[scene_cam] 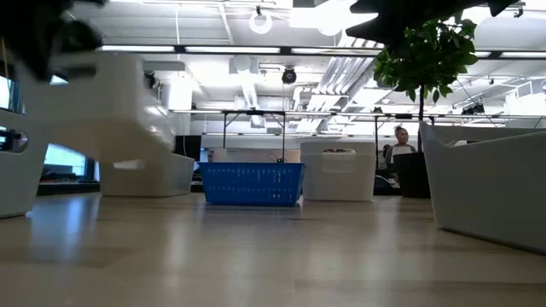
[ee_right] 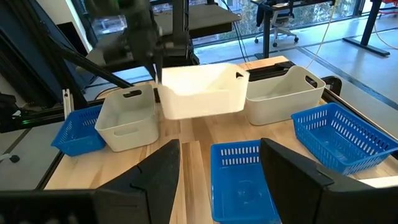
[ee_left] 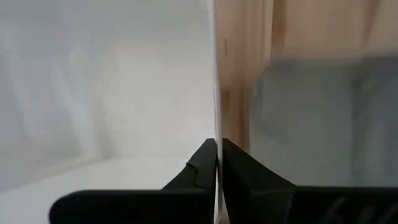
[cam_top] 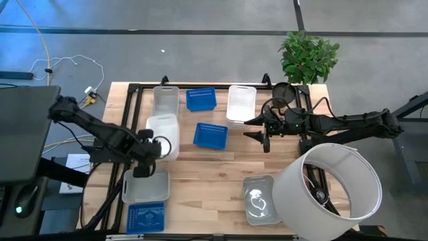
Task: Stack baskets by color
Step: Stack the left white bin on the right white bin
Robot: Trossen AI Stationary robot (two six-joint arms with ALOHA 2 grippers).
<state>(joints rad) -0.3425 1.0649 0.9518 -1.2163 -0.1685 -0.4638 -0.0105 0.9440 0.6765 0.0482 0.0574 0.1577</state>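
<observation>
My left gripper [cam_top: 148, 146] hangs over the table's left half, shut on a white basket [cam_top: 164, 134] that shows lifted in the right wrist view [ee_right: 202, 90] and the low view [scene_cam: 128, 102]. Below it, near the front left, sit a white basket [cam_top: 145, 186] and a blue basket [cam_top: 146, 217]. More baskets stand on their bases: white [cam_top: 166, 100], blue [cam_top: 200, 99] and white [cam_top: 241, 102] along the far edge, blue [cam_top: 210, 134] mid-table, translucent grey [cam_top: 261, 199] at the near right. My right gripper [cam_top: 257, 130] waits open at centre right, above the table. My left gripper pinches the upper edge of the white basket's thin wall [ee_left: 216, 134], one finger inside the basket and one outside. The fingers [ee_right: 155, 74] come from above, pointing steeply down, at the basket's near-left corner. The basket hangs clear of the table, roughly level, opening up.
A large white cylinder [cam_top: 331, 191] lies on its side at the near right corner. A potted plant [cam_top: 307, 57] stands at the far right. A black frame [cam_top: 134, 90] runs along the table's left and far edges. Bare wood [cam_top: 214, 174] lies in the middle near part.
</observation>
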